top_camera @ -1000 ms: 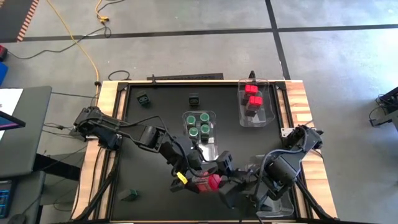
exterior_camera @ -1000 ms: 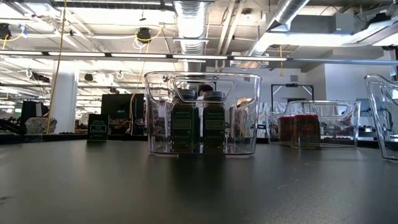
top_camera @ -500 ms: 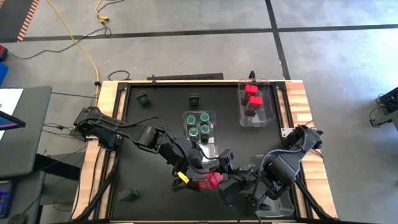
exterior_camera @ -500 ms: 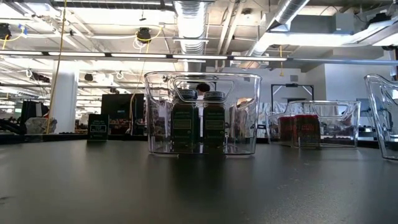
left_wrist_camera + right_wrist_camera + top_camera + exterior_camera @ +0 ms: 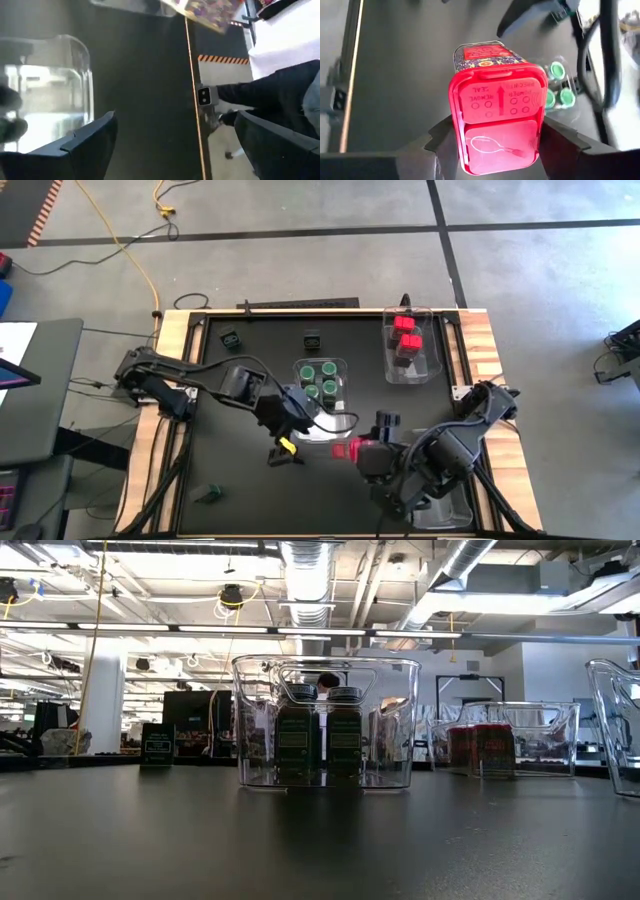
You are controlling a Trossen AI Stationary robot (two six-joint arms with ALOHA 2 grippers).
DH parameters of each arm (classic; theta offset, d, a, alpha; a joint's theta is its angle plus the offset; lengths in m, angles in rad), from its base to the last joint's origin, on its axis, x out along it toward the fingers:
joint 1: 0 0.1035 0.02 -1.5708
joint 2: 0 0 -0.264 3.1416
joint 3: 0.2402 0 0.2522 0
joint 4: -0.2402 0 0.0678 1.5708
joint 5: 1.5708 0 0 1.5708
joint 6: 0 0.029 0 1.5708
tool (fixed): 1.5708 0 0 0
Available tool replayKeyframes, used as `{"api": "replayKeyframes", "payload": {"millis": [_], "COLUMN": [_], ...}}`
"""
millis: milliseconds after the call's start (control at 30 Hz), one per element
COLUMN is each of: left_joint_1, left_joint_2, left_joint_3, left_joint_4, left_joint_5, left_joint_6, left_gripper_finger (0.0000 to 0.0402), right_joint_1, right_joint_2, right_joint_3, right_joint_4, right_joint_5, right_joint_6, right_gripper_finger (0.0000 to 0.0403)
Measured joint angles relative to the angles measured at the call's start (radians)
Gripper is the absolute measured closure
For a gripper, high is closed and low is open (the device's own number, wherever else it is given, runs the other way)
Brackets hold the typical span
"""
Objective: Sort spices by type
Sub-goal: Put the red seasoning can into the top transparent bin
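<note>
I see the right end effector (image 5: 492,145) pinching a red spice box (image 5: 495,120) above the worktop (image 5: 250,490). The left end effector (image 5: 283,452), fingers spread and empty, sits beside it, near the green-lidded jars (image 5: 320,378).

The left gripper (image 5: 283,452), which a second ago met the right gripper (image 5: 366,452) over the red spice box (image 5: 345,449) near the table's front edge, has let go, opened wide and pulled back to the left, leaving the box clamped in the right gripper alone.
</note>
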Motion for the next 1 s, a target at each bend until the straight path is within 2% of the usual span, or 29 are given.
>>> {"api": "replayKeyframes", "payload": {"millis": [100, 267, 400, 533, 667, 767, 833, 1000], "left_joint_1": [0.012, 0.076, 0.113, 0.164, 0.234, 0.280, 0.310, 0.377], "left_joint_2": [-0.020, -0.043, -0.086, -0.205, -0.379, -0.511, -0.582, -0.726], "left_joint_3": [0.000, 0.000, -0.041, -0.220, -0.510, -0.701, -0.801, -0.946], "left_joint_4": [0.003, -0.036, -0.060, 0.090, 0.340, 0.486, 0.553, 0.615], "left_joint_5": [0.003, 0.005, 0.013, 0.074, 0.134, 0.143, 0.141, 0.135], "left_joint_6": [0.047, 0.105, 0.181, 0.219, 0.209, 0.163, 0.121, 0.031], "left_gripper_finger": [0.0019, 0.0019, 0.0019, 0.0019, 0.0019, 0.0019, 0.0019, 0.0019], "right_joint_1": [0.000, 0.015, 0.015, -0.003, -0.044, -0.125, -0.205, -0.425], "right_joint_2": [0.000, 0.002, 0.002, -0.010, -0.013, -0.013, -0.014, -0.032], "right_joint_3": [0.000, 0.000, -0.002, -0.058, -0.173, -0.274, -0.328, -0.381], "right_joint_4": [0.030, 0.120, -0.015, 0.007, -0.004, 0.039, 0.088, 0.303], "right_joint_5": [0.000, 0.015, 0.042, 0.034, 0.012, -0.048, -0.124, -0.262], "right_joint_6": [0.089, 0.102, 0.286, 0.374, 0.422, 0.362, 0.259, -0.200], "right_gripper_finger": [0.0162, 0.0162, 0.0162, 0.0162, 0.0161, 0.0161, 0.0161, 0.0161]}}
